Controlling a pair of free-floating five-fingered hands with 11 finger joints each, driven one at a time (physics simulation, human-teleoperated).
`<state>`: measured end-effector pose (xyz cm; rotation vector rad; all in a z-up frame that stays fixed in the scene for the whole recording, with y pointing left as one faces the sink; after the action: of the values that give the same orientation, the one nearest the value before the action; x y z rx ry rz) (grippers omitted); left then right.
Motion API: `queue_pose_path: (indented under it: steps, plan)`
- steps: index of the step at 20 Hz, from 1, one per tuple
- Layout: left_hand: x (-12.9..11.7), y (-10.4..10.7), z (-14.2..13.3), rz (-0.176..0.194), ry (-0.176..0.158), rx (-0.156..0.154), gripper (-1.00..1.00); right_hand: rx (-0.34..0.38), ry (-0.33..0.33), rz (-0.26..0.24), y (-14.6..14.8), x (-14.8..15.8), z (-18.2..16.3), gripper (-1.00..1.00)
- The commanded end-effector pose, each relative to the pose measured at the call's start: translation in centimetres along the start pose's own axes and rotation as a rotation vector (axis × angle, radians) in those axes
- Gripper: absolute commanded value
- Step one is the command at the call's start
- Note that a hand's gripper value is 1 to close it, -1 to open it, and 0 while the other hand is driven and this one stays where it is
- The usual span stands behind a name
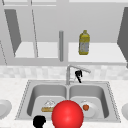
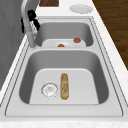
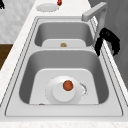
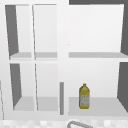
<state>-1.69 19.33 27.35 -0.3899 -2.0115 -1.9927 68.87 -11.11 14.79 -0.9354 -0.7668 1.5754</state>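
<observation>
Checking your progress: right hand was beside the faucet; tomato sat on its plate. Left hand idle, fingers unreadable.

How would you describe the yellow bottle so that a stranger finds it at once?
Look above the sink at the open wall cabinet. On its lower shelf, right of the vertical handle, stands a yellow bottle with a pale label. It is upright and alone on that shelf, far above the right hand near the faucet.

text: none legible | bottle label: blurred, unreadable
</observation>
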Motion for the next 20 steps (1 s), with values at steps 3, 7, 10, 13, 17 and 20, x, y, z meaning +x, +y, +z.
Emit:
queue_pose_path:
  steps: [3, 7, 10, 13, 17, 20]
  plan:
    - [0.0, 0.0, 0.0, 0.0, 0.0, 0.0, 0.0, 0.064, 0.058, 0.115, -1.3, 3.1, 1.0, -1.0]
    - [0.0, 0.0, 0.0, 0.0, 0.0, 0.0, 0.0, 0.121, 0.105, 0.191, -2.2, 5.2, 1.8, -1.0]
    - [0.0, 0.0, 0.0, 0.0, 0.0, 0.0, 0.0, 0.163, 0.128, 0.239, -1.9, 7.2, 2.0, -1.0]
    - [0.0, 0.0, 0.0, 0.0, 0.0, 0.0, 0.0, 0.174, 0.14, 0.256, -0.7, 8.2, 1.4, -1.0]
    - [0.0, 0.0, 0.0, 0.0, 0.0, 0.0, 0.0, 0.116, 0.144, 0.19, 2.2, 5.3, 0.6, -1.0]
    - [0.0, 0.0, 0.0, 0.0, 0.0, 0.0, 0.0, 0.085, 0.117, 0.198, 4.2, 3.7, 0.7, -1.0]
